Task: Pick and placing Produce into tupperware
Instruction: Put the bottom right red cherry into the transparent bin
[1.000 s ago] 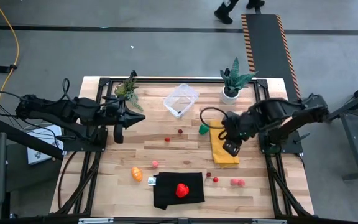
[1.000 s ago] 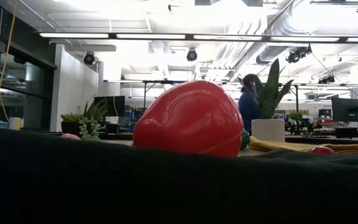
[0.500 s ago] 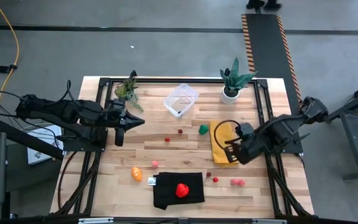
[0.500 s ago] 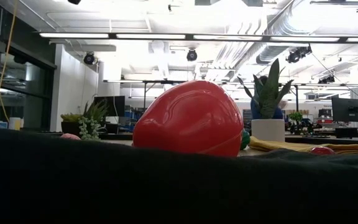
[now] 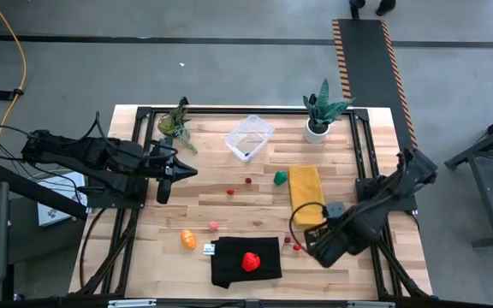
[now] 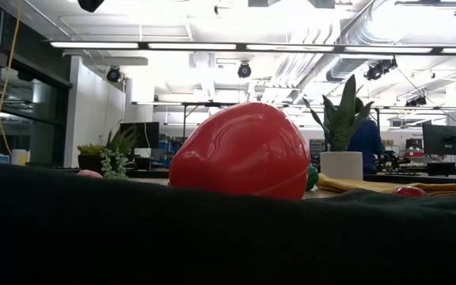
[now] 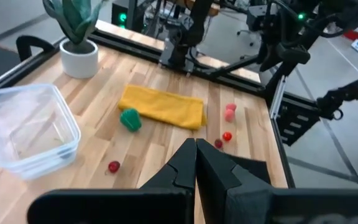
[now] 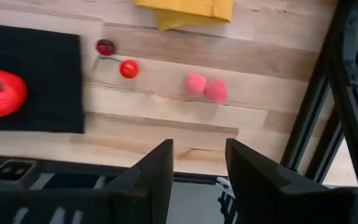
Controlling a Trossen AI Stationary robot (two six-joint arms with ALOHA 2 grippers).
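Pale slatted wood forms the tabletop (image 5: pixel 246 201), where a clear rounded-rectangular plastic tub (image 5: pixel 248 137) sits empty near the far edge and a glossy red strawberry-shaped toy (image 5: pixel 250 261) lies on a matte black cloth (image 5: pixel 229 265). Left gripper (image 5: pixel 163 175) hovers with fingers pressed together; right gripper (image 5: pixel 315 248) hangs over two fuzzy pink berries (image 8: pixel 206 88), fingers apart, holding nothing

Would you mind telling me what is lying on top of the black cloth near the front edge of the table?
A single red strawberry-like piece rests on the black cloth, toward its middle. Nothing else sits on it; whatever lies under the cloth is hidden.
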